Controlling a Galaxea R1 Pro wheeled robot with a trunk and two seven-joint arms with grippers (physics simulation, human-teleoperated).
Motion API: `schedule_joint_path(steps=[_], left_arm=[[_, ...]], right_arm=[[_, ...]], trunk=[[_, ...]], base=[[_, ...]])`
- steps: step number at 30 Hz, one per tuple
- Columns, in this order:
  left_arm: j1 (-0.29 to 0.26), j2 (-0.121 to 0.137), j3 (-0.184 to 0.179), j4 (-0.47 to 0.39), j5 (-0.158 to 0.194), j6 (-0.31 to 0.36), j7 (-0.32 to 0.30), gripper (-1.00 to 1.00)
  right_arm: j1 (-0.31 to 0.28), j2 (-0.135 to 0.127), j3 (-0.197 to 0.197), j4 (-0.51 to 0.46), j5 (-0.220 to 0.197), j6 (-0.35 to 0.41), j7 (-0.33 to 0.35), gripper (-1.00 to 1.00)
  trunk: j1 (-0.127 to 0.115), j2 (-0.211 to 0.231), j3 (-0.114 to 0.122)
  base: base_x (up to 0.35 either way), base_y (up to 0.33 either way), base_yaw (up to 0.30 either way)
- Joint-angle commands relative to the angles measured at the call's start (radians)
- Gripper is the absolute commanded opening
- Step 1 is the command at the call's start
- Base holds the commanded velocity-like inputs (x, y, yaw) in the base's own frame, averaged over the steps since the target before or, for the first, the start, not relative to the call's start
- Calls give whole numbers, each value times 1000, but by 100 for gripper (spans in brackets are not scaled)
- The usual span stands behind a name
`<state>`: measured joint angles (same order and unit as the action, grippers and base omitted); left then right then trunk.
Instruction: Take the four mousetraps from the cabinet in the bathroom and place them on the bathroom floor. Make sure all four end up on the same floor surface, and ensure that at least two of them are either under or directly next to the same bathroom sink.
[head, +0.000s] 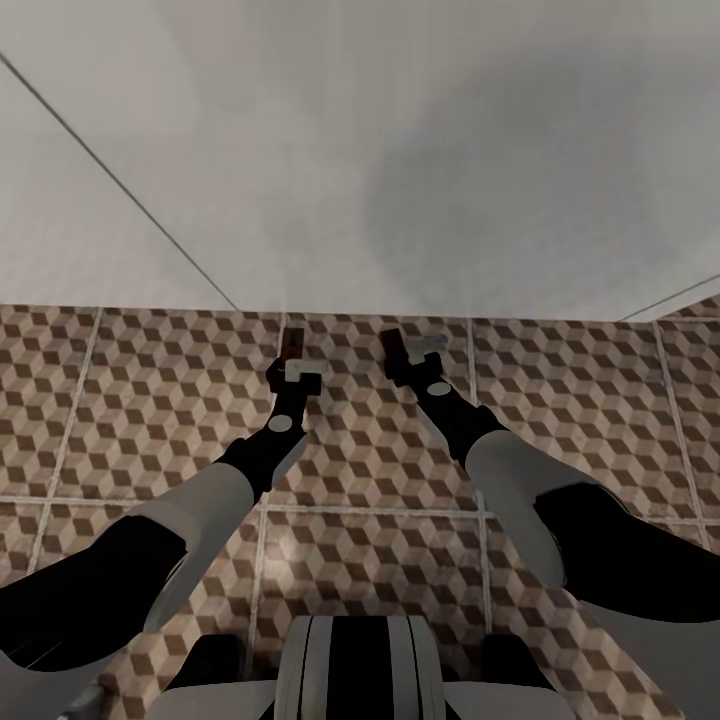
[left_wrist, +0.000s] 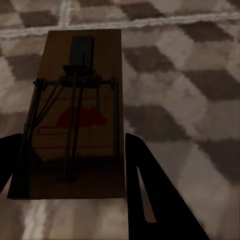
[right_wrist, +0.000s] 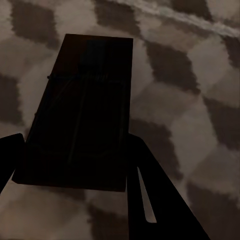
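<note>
Both arms share one build: a glossy black upper section, then a pale grey rounded sleeve over the forearm, then a slim black wrist. A small white round disc sits on each wrist joint. The left claw (head: 291, 352) and the right claw (head: 398, 347) are black, each with a pale grey block mounted at its base. In the wrist views the fingers (left_wrist: 150, 195) are flat black wedges that taper to a point, with a narrow slot cut through one of them. The trunk is pale grey and rounded, with broad black vertical stripes.
</note>
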<state>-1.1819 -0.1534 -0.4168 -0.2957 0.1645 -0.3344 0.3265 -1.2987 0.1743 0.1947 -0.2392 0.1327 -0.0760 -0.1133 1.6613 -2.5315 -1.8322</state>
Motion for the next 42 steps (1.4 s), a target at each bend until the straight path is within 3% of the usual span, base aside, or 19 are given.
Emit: schedule_joint_path(steps=[1,19,27,42], left_arm=[[-1,0,-9,1,7,-3,8,-100],[5,1,-10,7,7,-3,8,-100],[5,0,-10,8,7,-3,8,-100],[5,1,-11,8,7,-4,8,-100]], right_arm=[[-1,0,1,1,7,-2,-3,-100],[1,0,1,20,8,-3,-3,-100],[1,0,0,47,8,-50,-3,-100],[1,0,0,49,8,-60,-3,-100]], trunk=[[0,0,0],[0,0,0],[0,0,0],[0,0,0]], base=[[26,0,0],[3,0,0],[0,0,0],[0,0,0]])
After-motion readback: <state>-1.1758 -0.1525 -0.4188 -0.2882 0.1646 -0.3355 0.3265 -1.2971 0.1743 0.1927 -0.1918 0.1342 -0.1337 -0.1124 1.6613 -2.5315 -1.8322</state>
